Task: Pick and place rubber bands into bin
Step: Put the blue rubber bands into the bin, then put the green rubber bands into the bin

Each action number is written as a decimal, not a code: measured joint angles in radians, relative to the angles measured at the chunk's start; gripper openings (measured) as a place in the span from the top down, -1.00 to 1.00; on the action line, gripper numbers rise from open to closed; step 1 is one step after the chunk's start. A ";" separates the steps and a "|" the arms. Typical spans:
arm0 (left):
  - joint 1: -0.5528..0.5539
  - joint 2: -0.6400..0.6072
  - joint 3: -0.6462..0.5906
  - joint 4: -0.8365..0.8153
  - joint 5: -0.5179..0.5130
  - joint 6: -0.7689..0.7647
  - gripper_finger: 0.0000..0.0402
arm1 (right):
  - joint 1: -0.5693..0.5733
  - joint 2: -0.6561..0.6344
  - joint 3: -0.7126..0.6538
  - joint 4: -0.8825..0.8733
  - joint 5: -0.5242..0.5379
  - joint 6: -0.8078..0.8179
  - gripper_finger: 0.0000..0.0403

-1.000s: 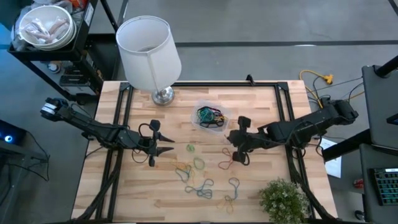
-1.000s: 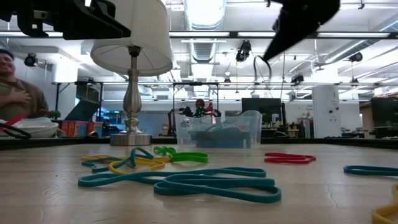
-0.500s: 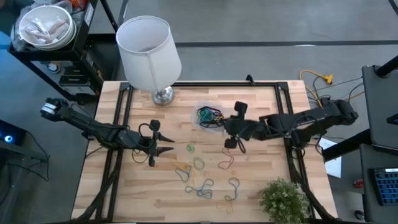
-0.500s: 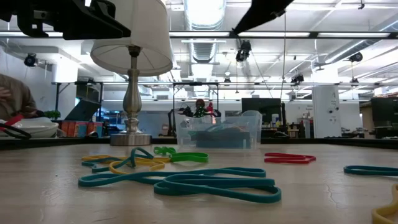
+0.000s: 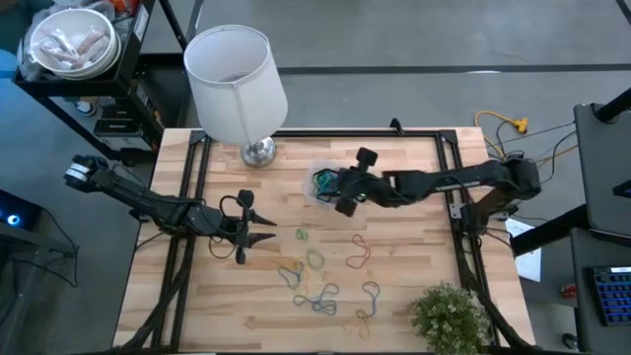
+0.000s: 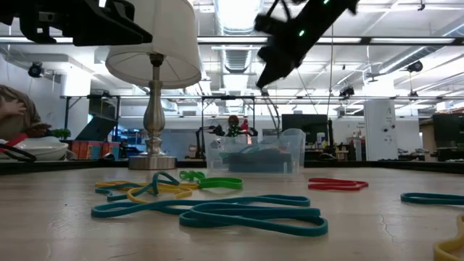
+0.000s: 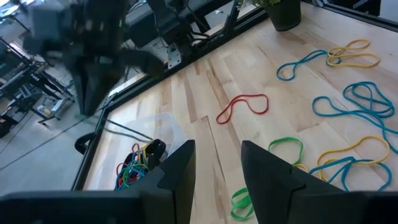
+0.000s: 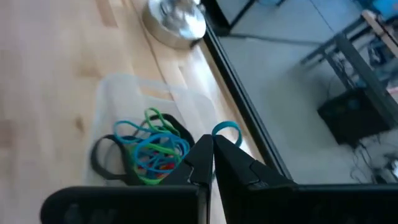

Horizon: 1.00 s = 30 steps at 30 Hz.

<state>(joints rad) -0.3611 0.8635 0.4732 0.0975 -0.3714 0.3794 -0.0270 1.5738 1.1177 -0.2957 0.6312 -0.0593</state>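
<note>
Above the bin [image 5: 331, 186], pinched between my right gripper's [image 8: 210, 151] closed fingertips, hangs a teal rubber band [image 8: 226, 129]. A second ago that hand was down near the loose bands at mid-table; since then it has swung up and across toward the lamp [image 5: 237, 79], so the carry is nearly finished and what remains, I'd judge, is to let go over the tub. From the low camera the band trails down as a thin strand beneath my fingers, its long axis roughly vertical, its free end pointing into the bin; the wrist camera shows only a short curved piece of it poking out past the tips. The bin sits at the far middle of the table, just beside the lamp's base, already holding a tangle of blue, green, red and black bands [image 8: 146, 152]. More bands [image 5: 315, 286] lie scattered on the wood nearer the plant [image 5: 449, 316]. My left gripper [image 5: 258, 229] waits over the left half of the table, fingers parted and holding nothing.
</note>
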 joint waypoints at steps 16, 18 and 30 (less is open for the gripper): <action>0.000 0.000 -0.006 -0.002 0.000 -0.003 0.43 | -0.112 0.283 0.272 -0.405 -0.188 0.219 0.76; 0.001 0.000 -0.008 -0.002 0.000 -0.003 0.43 | -0.111 0.290 0.283 -0.406 -0.192 0.209 0.67; 0.001 0.001 -0.079 -0.013 0.085 -0.033 0.43 | 0.035 0.211 0.304 -0.431 -0.196 0.165 0.37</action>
<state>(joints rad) -0.3603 0.8643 0.3941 0.0842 -0.2865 0.3465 0.0084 1.7845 1.4220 -0.7269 0.4347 0.1056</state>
